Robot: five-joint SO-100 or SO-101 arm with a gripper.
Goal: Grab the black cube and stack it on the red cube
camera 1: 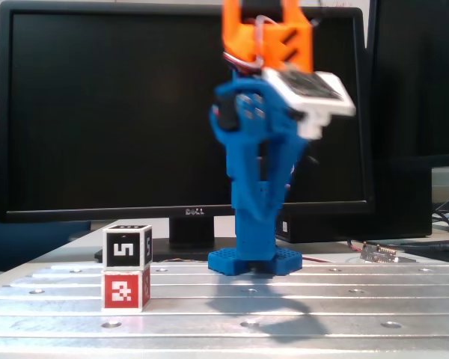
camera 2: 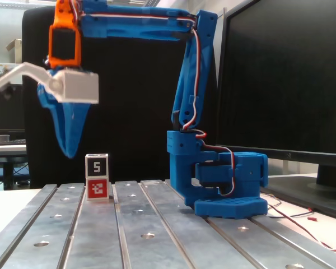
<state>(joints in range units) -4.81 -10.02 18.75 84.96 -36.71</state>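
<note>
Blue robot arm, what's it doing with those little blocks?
It isn't holding either block. The black cube sits stacked on top of the red cube on the metal table, so the stacking looks done. The gripper hangs in the air, apart from the stack, and its fingers look closed with nothing in them. In a fixed view the gripper appears blurred in front of the arm's base, beside the cubes rather than over them.
</note>
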